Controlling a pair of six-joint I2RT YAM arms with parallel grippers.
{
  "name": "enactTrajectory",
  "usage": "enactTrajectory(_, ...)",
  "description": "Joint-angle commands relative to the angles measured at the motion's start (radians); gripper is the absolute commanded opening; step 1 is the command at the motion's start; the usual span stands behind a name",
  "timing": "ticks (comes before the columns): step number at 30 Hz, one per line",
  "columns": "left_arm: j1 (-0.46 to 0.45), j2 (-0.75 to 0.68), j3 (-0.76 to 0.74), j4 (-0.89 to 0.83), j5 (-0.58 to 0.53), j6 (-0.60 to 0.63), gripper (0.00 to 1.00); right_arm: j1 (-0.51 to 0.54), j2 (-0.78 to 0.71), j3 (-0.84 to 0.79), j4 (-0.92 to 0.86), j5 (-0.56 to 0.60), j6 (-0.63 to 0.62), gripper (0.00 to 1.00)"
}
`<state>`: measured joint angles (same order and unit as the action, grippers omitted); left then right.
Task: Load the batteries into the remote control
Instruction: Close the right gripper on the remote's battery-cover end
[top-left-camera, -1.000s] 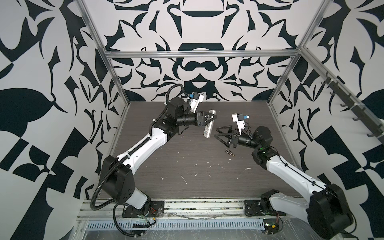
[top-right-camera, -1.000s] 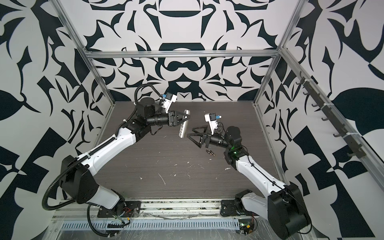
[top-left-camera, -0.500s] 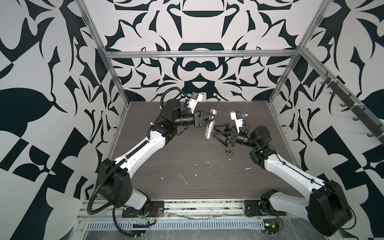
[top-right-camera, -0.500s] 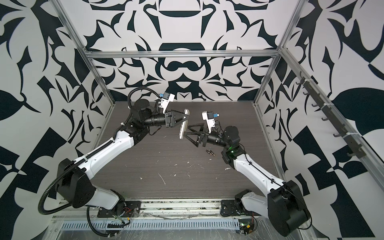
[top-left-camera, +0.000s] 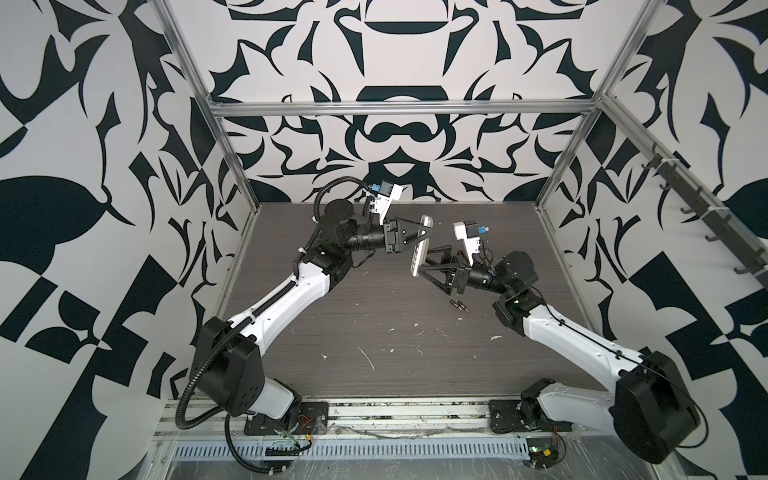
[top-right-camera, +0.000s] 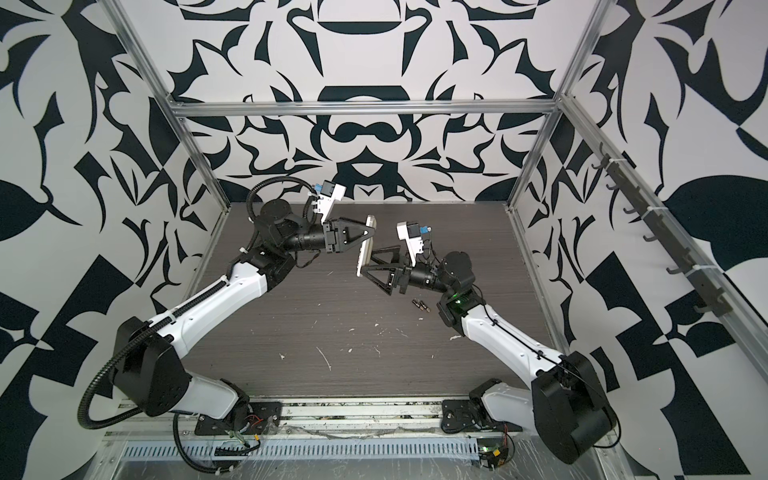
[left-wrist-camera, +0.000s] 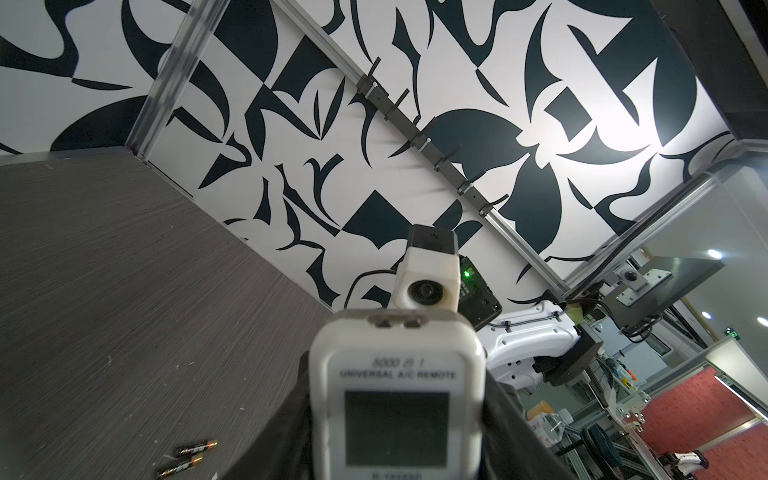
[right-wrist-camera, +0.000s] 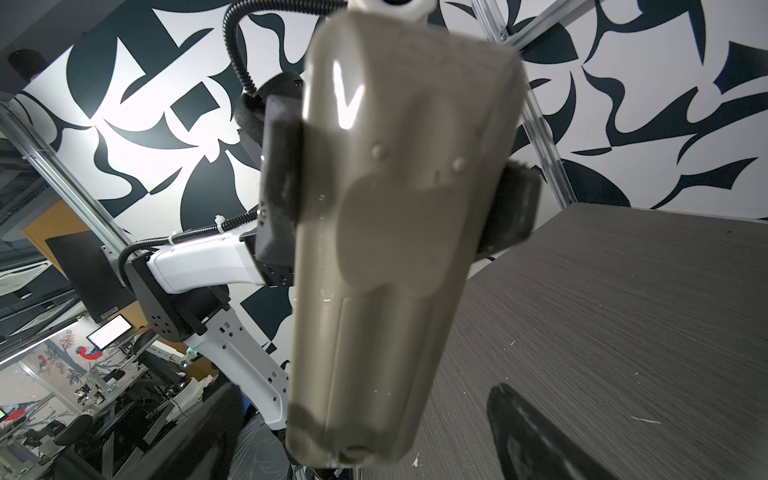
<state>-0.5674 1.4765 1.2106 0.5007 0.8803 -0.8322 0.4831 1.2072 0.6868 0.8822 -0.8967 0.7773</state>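
Two grippers faced off above the dark surface (top-left-camera: 374, 328): left gripper (top-left-camera: 422, 237) fingers clamped on the raised white remote control (top-left-camera: 417, 261), right gripper (top-left-camera: 425, 263) fingers spread wide around its lower end. The batteries (top-left-camera: 458, 306) lay at its four o'clock. It looked like a handover; closing squarely was due next.

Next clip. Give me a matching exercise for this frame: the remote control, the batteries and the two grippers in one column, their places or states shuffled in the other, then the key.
Things:
1. remote control
2. batteries
3. left gripper
4. right gripper

States:
A. open, jaws on either side of one end of the remote control
B. lying side by side on the table
C. shut on the remote control
D. held in the air, clear of the table

Pairs: 1-D, 2-B, 3-C, 4-A.
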Motion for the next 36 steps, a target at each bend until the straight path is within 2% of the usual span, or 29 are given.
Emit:
enactTrajectory(1, 0.006, -0.025, -0.008, 0.071, 0.021, -0.029, 0.37, 0.012, 0.001, 0.042, 0.087, -0.012, 0.012, 0.95)
enactTrajectory(10, 0.006, -0.026, -0.008, 0.083, 0.022, -0.038, 0.37, 0.034, 0.013, 0.045, 0.109, -0.016, 0.017, 0.91)
enactTrajectory(17, 0.008, -0.023, -0.008, 0.095, 0.024, -0.051, 0.37, 0.043, 0.017, 0.048, 0.118, -0.022, 0.020, 0.80)
enactTrajectory(26, 0.014, -0.019, -0.001, 0.102, 0.026, -0.067, 0.37, 0.046, 0.018, 0.049, 0.138, -0.025, 0.028, 0.72)
enactTrajectory(36, 0.017, -0.004, 0.011, 0.121, 0.028, -0.092, 0.36, 0.046, 0.015, 0.051, 0.150, -0.030, 0.033, 0.70)
